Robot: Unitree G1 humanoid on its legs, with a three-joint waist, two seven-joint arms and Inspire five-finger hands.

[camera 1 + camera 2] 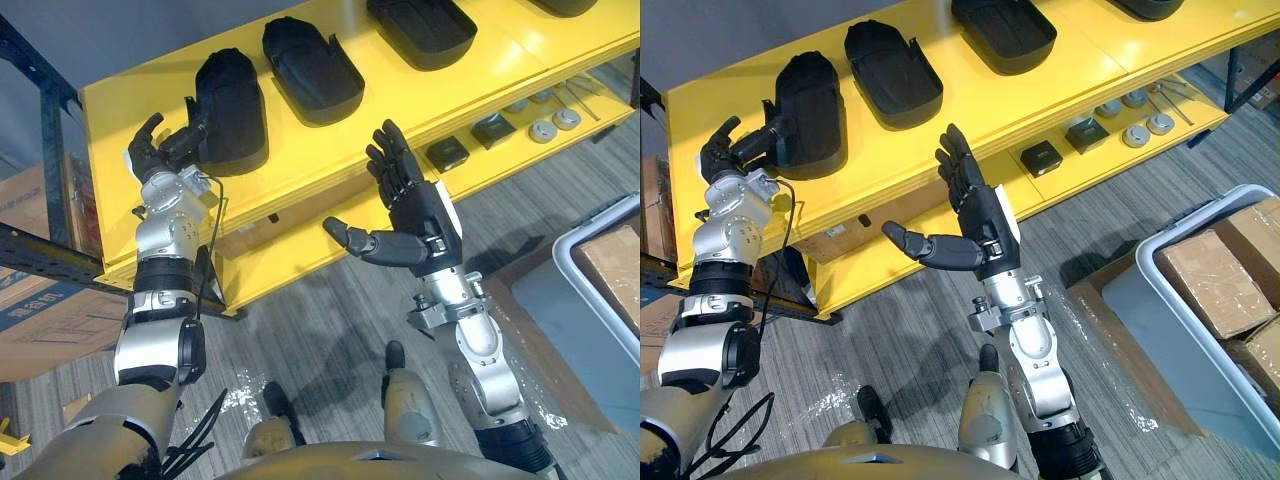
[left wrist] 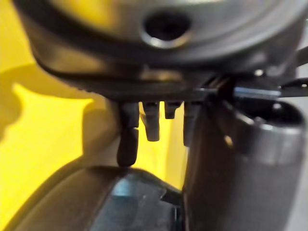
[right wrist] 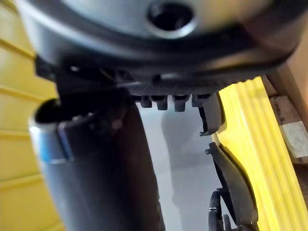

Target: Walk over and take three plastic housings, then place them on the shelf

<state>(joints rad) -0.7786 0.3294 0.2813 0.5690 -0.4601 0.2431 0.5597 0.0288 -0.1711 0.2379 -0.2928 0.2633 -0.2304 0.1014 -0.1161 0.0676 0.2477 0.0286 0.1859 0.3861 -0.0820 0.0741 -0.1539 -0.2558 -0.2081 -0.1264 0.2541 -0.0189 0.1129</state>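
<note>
Several black plastic housings lie in a row on the yellow shelf's top board (image 1: 330,140): one at the left (image 1: 232,110), one beside it (image 1: 312,70), a third further right (image 1: 420,30). My left hand (image 1: 160,150) is at the near end of the left housing (image 2: 134,202), fingers (image 2: 127,144) relaxed and thumb resting against its rim. My right hand (image 1: 415,205) hovers open and empty in front of the shelf's edge, palm turned left, thumb sticking out.
The lower yellow board (image 1: 520,150) carries small dark blocks (image 1: 447,153) and round grey discs (image 1: 541,130). A grey bin (image 1: 1170,300) with cardboard boxes stands on the floor at the right. More cardboard boxes (image 1: 40,300) and a dark blue frame post (image 1: 50,120) are at the left.
</note>
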